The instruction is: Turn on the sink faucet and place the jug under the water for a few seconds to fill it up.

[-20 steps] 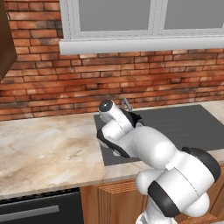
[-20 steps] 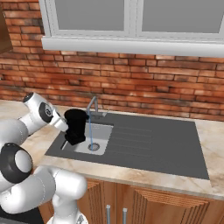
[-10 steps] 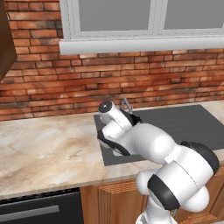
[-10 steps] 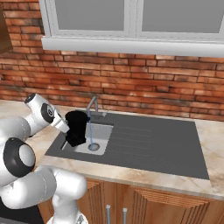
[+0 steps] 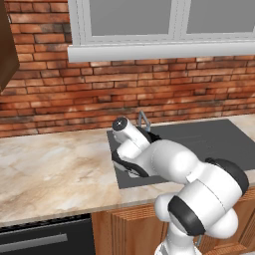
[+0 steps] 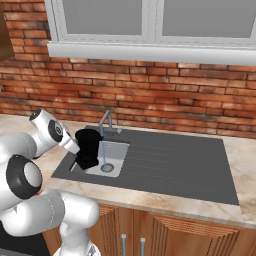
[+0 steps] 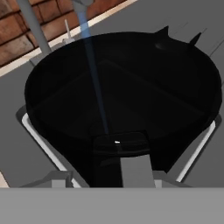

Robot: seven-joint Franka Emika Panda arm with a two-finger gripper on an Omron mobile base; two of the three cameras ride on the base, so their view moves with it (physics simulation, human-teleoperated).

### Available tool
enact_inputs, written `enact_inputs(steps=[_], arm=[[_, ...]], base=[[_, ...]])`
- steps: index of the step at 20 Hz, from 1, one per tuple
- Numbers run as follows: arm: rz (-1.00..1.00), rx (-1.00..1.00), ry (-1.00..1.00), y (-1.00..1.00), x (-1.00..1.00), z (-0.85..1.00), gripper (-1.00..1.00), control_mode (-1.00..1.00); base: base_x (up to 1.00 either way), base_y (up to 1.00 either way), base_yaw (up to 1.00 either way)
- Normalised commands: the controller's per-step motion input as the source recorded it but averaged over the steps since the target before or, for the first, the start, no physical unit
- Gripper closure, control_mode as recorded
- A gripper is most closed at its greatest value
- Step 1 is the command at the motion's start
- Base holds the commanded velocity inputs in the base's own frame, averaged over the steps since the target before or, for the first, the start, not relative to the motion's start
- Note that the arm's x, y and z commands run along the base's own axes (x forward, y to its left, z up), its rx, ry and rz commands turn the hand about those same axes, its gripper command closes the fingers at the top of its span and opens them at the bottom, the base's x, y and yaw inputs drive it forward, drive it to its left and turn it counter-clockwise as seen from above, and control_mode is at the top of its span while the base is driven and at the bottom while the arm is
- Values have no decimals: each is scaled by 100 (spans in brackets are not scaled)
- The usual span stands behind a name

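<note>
The black jug [image 6: 89, 148] hangs tilted over the left part of the light grey sink [image 6: 116, 150], with my gripper [image 6: 78, 151] shut on its handle side. The hand view looks down on the jug's dark top [image 7: 131, 87] and the light grey strip [image 7: 135, 170] of one of my gripper fingers. The thin grey sink faucet [image 6: 105, 122] stands behind the basin. Its water [image 6: 104, 155] falls as a thin blue stream just right of the jug towards the round drain. In the hand view the water [image 7: 94, 78] crosses over the jug's top. My arm hides the basin in the left base view, where the faucet [image 5: 143, 119] pokes up.
A dark grey surround [image 6: 175, 162] with a ribbed draining board stretches right of the basin. Marble counter [image 5: 55, 169] lies to the left. The brick wall [image 6: 175, 100] and window sill [image 6: 150, 52] rise close behind the faucet. A dark cabinet [image 5: 6, 45] hangs at upper left.
The jug has dipped slightly while staying beside the stream. The arm's elbow has shifted a little. Water keeps running.
</note>
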Motion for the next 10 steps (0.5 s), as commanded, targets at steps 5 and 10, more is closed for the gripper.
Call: enact_inputs(steps=[5, 10], arm=[[0, 0, 0, 0, 14, -6, 100, -100], [0, 0, 0, 0, 20, -10, 100, -100]], base=[[0, 0, 0], [0, 0, 0]])
